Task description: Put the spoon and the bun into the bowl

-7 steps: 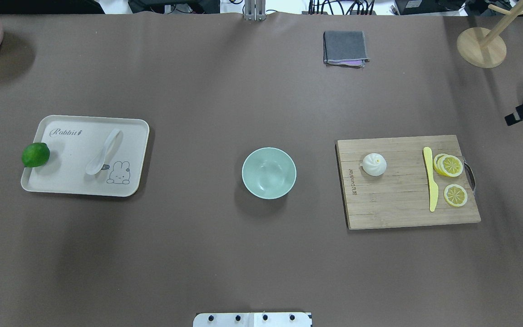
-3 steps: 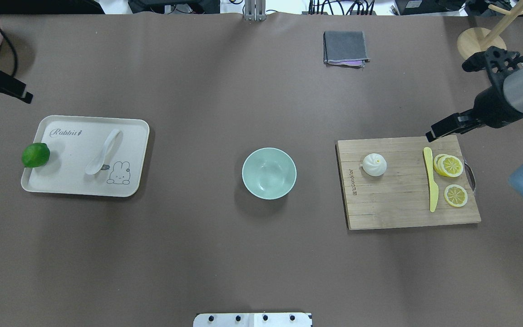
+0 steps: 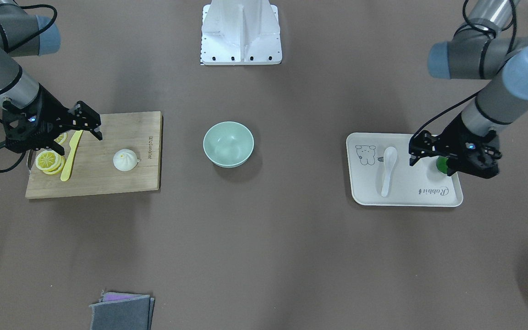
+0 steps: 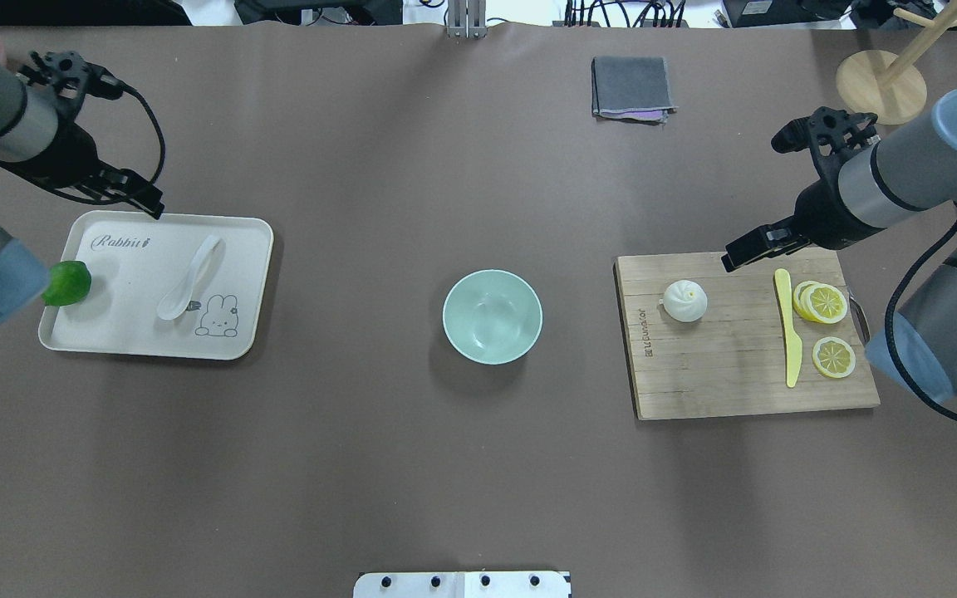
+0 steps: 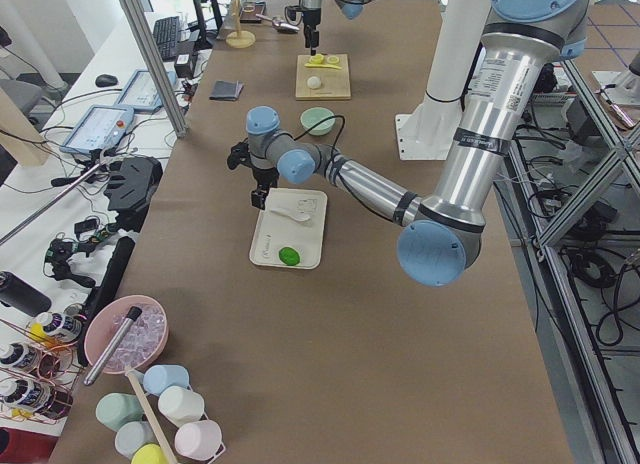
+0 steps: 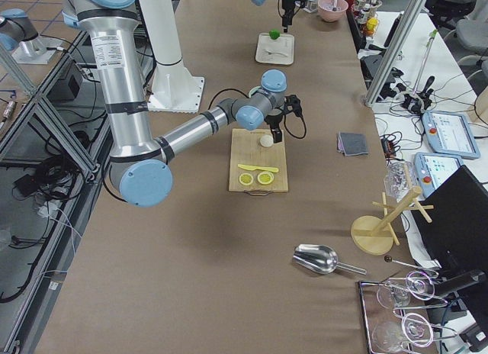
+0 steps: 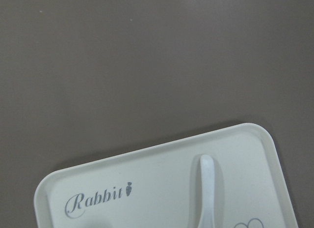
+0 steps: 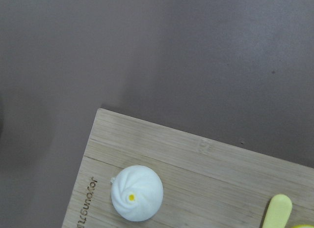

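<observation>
Front view: the bowl [image 3: 228, 144] is sitting mid-table, the bun [image 3: 125, 160] lying on a cutting board [image 3: 108, 183] at its 9 o'clock, the spoon [image 3: 387, 169] on a tray [image 3: 406, 199] at 3 o'clock. Overhead: the left gripper [image 4: 149, 208] is hovering at the tray's 12 o'clock edge, the right gripper [image 4: 732, 261] at the bun's 2 o'clock; their spread cannot be told.

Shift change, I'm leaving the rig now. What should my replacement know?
Left gripper: empty, above the far edge of the tray; jaw opening unclear.
Right gripper: empty, above the far edge of the cutting board, near the bun; opening unclear.
Spoon lies on the tray, bun sits on the board, bowl stands empty between them.
Done: nothing. Left: both pickups and both drops into the bowl.
</observation>
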Robot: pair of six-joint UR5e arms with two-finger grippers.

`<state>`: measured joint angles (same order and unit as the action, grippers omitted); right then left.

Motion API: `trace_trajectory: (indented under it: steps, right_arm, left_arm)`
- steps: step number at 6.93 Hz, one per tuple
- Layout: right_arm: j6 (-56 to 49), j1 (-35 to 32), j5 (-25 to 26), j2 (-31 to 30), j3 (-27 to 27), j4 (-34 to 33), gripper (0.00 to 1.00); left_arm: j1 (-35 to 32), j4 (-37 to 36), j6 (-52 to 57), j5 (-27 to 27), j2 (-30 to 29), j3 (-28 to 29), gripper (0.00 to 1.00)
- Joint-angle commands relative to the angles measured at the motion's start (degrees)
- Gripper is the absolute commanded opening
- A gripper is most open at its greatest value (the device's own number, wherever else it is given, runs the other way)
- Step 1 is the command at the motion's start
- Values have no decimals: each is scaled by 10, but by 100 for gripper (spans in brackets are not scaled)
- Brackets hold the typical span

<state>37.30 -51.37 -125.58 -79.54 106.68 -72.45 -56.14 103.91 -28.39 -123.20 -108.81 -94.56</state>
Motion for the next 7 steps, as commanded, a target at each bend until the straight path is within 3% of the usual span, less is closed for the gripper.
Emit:
trace_trajectory:
  steps: [1,3,5,6,7]
  right_arm:
    - [1,6,11,19,-17,0,97]
    - [1,6,11,25,-24,-1,97]
    - [19,6,11,32,-26,-1,97]
    - [20,5,10,32,-26,0,98]
    - [20,5,10,32,-24,0,98]
  left_arm:
    - [50,56,-4,24,-32,79,85]
    - [66,59,0,24,-32,91,80]
    - [80,59,-4,26,-27,92,63]
    - [80,59,-5,26,-25,92,45]
    - [81,59,-7,26,-25,94,44]
